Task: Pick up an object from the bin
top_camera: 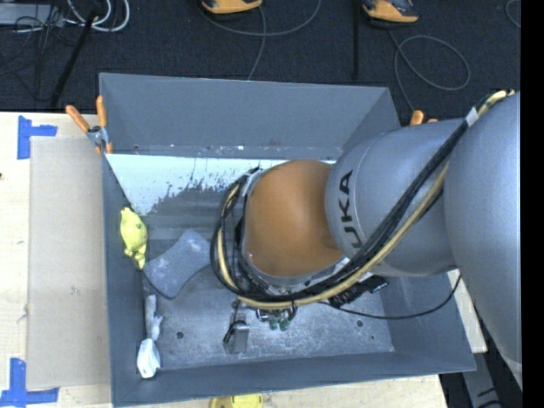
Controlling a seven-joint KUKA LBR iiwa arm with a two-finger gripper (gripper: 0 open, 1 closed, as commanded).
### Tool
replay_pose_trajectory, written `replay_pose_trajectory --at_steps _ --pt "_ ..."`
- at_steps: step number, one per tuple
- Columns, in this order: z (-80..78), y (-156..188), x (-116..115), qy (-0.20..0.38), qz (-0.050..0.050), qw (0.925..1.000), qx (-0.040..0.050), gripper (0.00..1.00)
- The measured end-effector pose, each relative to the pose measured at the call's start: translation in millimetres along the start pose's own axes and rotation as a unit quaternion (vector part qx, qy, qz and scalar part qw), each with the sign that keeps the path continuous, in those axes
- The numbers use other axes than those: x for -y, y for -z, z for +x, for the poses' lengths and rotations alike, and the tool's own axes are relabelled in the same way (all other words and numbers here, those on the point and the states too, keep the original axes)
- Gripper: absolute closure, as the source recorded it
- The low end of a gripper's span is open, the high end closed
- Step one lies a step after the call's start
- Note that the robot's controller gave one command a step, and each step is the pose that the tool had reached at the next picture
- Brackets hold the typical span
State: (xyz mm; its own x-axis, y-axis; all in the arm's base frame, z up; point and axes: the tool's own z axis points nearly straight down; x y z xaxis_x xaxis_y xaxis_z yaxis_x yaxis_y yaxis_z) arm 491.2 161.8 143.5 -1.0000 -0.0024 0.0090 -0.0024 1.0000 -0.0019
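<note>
as bin (246, 113) holds yellow toy (133, 235), grey block (177, 263)

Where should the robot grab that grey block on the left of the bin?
Probably from above, gripping the grey block across its shorter width, mid-length. It lies flat and slantwise on the bin floor, with bare floor along both long edges. Its left end nears the yellow toy, so avoid that.

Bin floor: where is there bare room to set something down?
Bare floor lies between the white scrap and the gripper, and behind the grey block toward the back wall. The left side is crowded: yellow toy, block, scrap.
</note>
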Motion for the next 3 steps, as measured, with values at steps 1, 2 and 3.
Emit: replay_pose_trajectory --at_steps 1,2,3 --pt "-2.0 4.1 0.8 -0.002 -0.001 1.0 0.0035 0.0" --pt "-69.1 -44.0 -28.1 0.171 -0.001 0.9853 0.009 0.0" --pt "-91.1 -40.0 -38.0 0.18 -0.001 0.9837 0.0043 0.0"
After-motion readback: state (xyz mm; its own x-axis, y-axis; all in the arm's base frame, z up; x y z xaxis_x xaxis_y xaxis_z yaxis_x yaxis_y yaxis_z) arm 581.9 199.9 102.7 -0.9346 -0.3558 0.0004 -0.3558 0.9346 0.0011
